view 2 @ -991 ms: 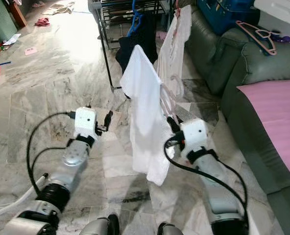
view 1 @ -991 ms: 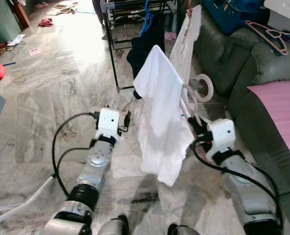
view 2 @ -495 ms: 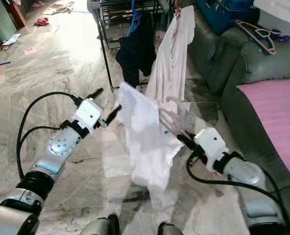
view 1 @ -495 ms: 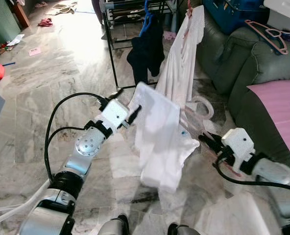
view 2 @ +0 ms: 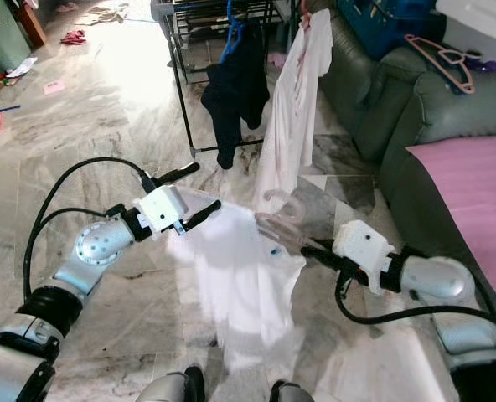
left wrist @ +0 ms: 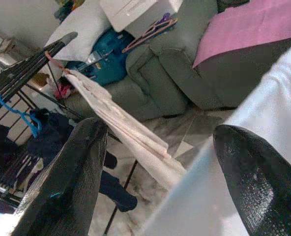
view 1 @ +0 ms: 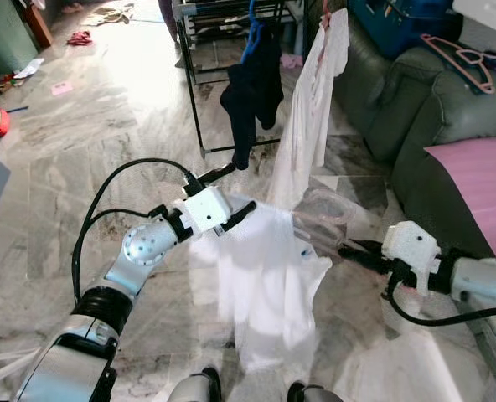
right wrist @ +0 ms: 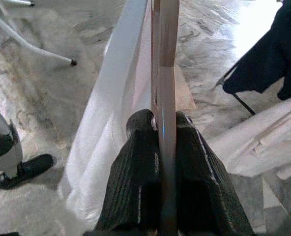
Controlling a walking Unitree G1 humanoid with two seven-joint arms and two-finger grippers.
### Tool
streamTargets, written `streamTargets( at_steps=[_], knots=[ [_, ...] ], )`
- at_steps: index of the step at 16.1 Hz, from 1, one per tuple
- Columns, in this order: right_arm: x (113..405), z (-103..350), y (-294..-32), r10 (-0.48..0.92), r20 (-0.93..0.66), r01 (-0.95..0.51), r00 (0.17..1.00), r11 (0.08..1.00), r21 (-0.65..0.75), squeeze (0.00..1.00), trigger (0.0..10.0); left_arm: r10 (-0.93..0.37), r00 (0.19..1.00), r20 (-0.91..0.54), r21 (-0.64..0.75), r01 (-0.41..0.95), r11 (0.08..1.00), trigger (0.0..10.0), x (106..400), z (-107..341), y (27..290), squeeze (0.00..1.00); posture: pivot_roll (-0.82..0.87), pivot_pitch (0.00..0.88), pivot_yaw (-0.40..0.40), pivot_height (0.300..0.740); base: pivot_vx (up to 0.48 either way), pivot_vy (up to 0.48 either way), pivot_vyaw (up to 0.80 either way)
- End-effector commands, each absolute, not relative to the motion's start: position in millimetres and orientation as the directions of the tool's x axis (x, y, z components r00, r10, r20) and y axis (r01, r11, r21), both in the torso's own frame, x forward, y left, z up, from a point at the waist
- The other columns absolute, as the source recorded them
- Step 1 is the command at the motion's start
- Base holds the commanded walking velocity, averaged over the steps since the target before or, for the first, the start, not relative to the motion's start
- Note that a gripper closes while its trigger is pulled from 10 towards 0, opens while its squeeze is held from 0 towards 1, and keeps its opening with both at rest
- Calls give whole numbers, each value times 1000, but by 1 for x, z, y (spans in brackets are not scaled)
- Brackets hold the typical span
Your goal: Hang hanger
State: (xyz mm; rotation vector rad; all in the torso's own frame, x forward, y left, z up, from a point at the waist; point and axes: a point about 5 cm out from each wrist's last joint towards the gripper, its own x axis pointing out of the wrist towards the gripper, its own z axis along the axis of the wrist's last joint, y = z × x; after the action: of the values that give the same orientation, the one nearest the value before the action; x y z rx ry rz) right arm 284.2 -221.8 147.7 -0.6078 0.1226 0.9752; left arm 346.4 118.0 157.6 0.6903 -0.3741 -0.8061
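where the white shirt stood tall and draped a second ago, it now hangs lower and wider, a soft crumpled sheet of thin cloth spread between the two arms above the marble floor. the left gripper has swung in from 9 o'clock to the shirt's upper edge, its two long black fingers spread wide, one above the cloth and one lying against it. the right gripper has dropped and turned to reach in from 3 o'clock; its fingers are pinched tight on the hanger, a pale pink, glossy plastic piece with a curled hook, which sits at the shirt's top right corner. in the right wrist view the hanger's flat bar runs straight out between the ribbed black fingertips, with the white cloth falling beside it.

at 12 o'clock stands a black metal rack. a dark garment on a blue hanger and a long white garment hang from it. at 2 o'clock is a dark green, smooth padded sofa with another pink hanger on its back and a pink cloth over its seat.
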Motion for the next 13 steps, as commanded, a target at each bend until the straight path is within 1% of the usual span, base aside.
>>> streamTargets(
  at_steps=[1,2,3,4,5,6,8,9,10,11,13],
  knots=[
    [285,154,-218,766,-383,-824,516,322,-466,0,10000,-793,609,-15,700,573,427,10000,343,150,117,0,-37,199,63,740,0,0,0],
    [286,155,-218,768,-404,-832,496,288,-474,0,10000,-805,592,-36,699,591,403,10000,341,147,117,0,-37,198,62,740,0,0,0],
    [287,155,-218,769,-412,-836,488,277,-474,0,10000,-808,588,-42,701,593,395,10000,341,146,117,0,-37,197,61,740,0,0,0],
    [289,155,-220,760,-442,-838,476,241,-489,0,10000,-824,561,-73,700,618,359,10000,339,143,118,0,-36,193,57,740,0,0,0],
    [290,153,-221,755,-451,-838,475,233,-493,0,10000,-825,560,-75,699,620,357,10000,339,144,119,0,-34,193,55,740,0,0,0],
    [292,151,-223,746,-446,-827,495,246,-506,0,10000,-820,568,-73,698,616,365,10000,342,147,122,0,-32,193,53,740,0,0,0],
    [303,153,-223,719,-342,-744,606,361,-562,0,10000,-801,597,-49,692,598,404,10000,347,155,127,0,-29,192,49,740,0,0,0],
    [308,154,-223,699,-278,-703,659,440,-558,0,10000,-794,606,-42,696,588,412,10000,349,157,129,0,-27,192,49,740,0,0,0],
    [310,153,-223,685,-236,-676,689,490,-551,0,10000,-794,606,-44,697,588,410,10000,350,158,130,0,-25,193,51,740,0,0,0],
    [309,147,-220,679,-210,-662,704,518,-542,0,10000,-800,598,-56,700,594,395,10000,350,159,131,0,-22,193,57,740,0,0,0],
    [308,141,-216,678,-198,-656,708,528,-540,0,10000,-807,586,-75,713,597,368,10000,351,161,133,0,-21,195,64,740,0,0,0]
  ],
)
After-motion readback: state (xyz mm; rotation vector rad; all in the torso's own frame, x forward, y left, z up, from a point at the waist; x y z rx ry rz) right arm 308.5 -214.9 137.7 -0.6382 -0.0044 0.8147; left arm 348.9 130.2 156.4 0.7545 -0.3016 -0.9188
